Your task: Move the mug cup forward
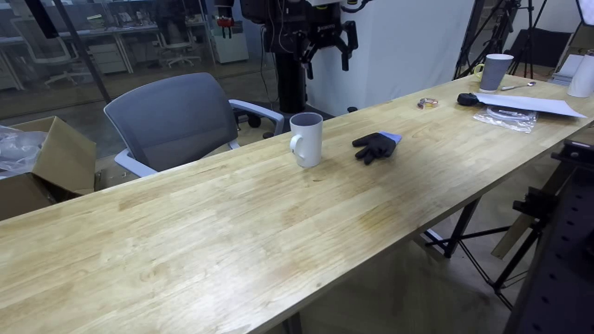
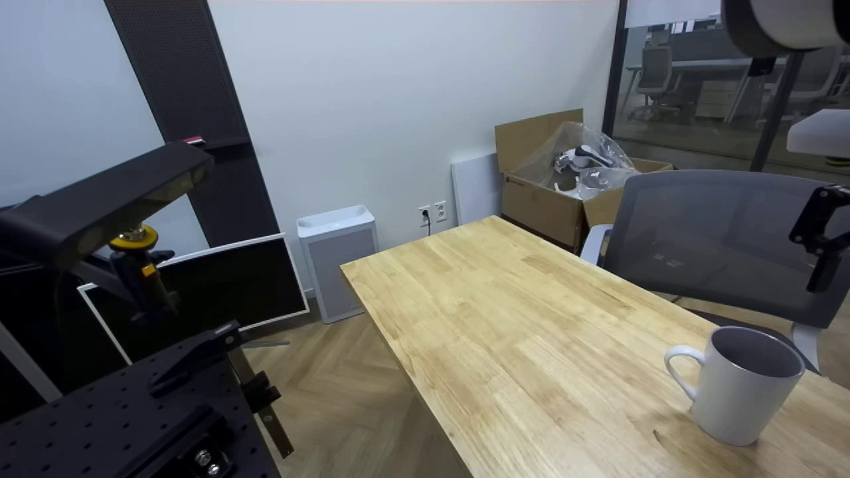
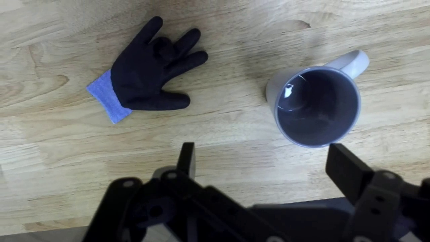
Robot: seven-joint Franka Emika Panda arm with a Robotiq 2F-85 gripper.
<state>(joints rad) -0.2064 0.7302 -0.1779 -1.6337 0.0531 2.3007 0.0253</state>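
In an exterior view, the gripper (image 1: pixel 327 72) is hanging high on the far side of the mug cup (image 1: pixel 308 144), fingers apart. Mug cup standing upright by the far edge of the table (image 1: pixel 209 241), left of a black glove (image 1: pixel 375 146), showing plain white sides, grey inside. In an exterior view, the mug cup (image 2: pixel 744 401) is sitting at near right, handle pointing left. Wrist view: fingers (image 3: pixel 347 171) standing wide apart; mug cup resting below, beyond the right one, handle angling far right, a highlight shining inside.
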